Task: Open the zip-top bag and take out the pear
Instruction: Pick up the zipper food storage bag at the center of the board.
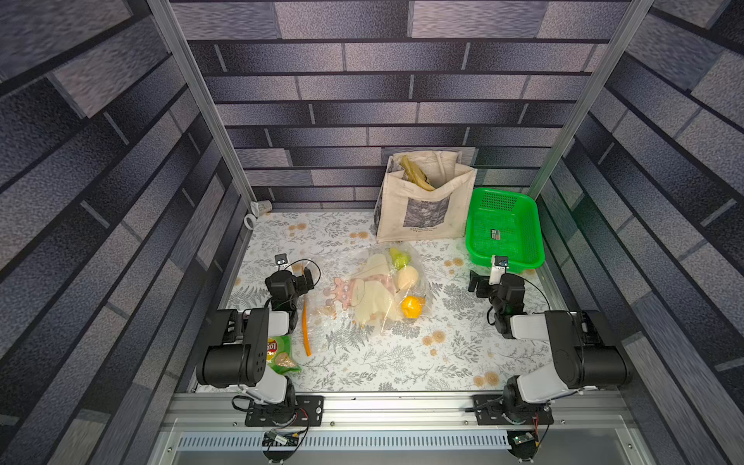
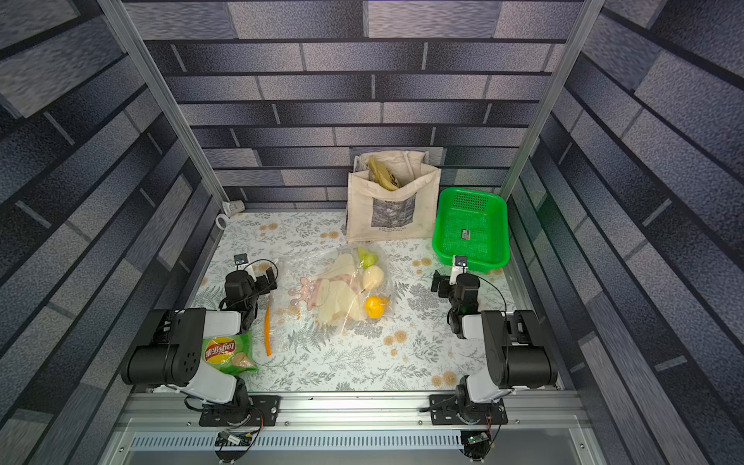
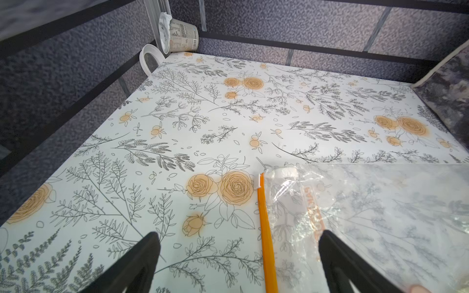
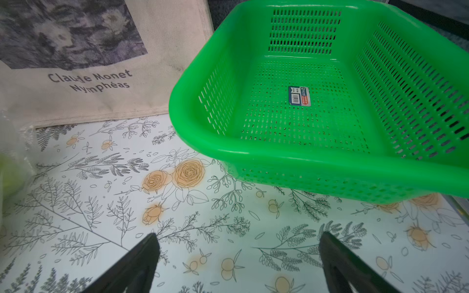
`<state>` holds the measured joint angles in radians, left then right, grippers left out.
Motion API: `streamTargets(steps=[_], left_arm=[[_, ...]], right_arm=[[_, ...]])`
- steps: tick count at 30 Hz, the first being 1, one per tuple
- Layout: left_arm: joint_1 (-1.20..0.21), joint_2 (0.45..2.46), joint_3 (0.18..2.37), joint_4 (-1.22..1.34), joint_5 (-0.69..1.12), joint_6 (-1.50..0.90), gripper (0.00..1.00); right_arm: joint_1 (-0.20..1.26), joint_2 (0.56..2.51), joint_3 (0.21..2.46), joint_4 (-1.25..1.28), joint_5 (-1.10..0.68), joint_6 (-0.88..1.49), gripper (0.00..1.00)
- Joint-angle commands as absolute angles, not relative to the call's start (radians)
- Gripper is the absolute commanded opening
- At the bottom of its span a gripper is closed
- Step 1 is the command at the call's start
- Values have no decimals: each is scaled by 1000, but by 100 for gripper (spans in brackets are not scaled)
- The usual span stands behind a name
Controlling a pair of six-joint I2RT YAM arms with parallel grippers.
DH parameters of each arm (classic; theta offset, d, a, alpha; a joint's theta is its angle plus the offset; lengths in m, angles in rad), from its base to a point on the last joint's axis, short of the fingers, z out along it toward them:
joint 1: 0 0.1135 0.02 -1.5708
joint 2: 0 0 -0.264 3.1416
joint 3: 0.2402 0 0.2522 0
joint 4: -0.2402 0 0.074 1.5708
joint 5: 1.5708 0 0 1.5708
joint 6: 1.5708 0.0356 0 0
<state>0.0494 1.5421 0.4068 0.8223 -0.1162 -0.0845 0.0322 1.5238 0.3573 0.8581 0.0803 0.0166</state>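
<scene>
Left wrist view: left gripper [image 3: 241,236], jaws wide, empty, over the orange zip strip [image 3: 265,228]; right gripper [image 4: 238,236] equally wide, empty. Item: zip-top bag [image 1: 374,290], lay flat mid-table; thin, crinkly, slippery, probably light. Contents: pear [image 1: 407,277], apparently far right inside. Suggested hold: the stiffer strip, by its white tab [image 3: 259,180]

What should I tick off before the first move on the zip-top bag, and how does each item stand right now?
1. Left end effector open and empty: ok.
2. Right end effector open and empty: ok.
3. Orange zip strip uncovered, lying on the side nearest the left end effector: ok.
4. Zip sealed or already parted: cannot tell.
5. Pear inside the zip-top bag: ok, likely the green fruit, at the end far from the strip.
</scene>
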Motion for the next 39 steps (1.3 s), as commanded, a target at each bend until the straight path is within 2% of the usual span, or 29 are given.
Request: streamTargets(steps=[1,12,19,21,24,28,33,39], left_arm=[[52,1541,421,814,-112,-64,100],[86,1539,428,795,-7,-67,100],[86,1539,427,799,-6,-67,100],[77,1495,430,772,-43,-68,100],[63,1336,511,495,-229,-135,100],[76,1203,708,73,-233,-279,100],[49,1139,840,-254,-101,-358,99],[60,1199,913,-517,159,-452,82]], right_arm=[[30,1521,374,867,76,8,100],[29,1520,374,867,75,7,100],[30,1520,377,863,71,9,100],[30,1456,388,789,25,-5,93],[34,1258,565,289,45,51,89],[38,1132,683,17,-81,113,85],[66,1080,805,-246,-266,172,83],[164,1132,883,-407,-466,139,79]])
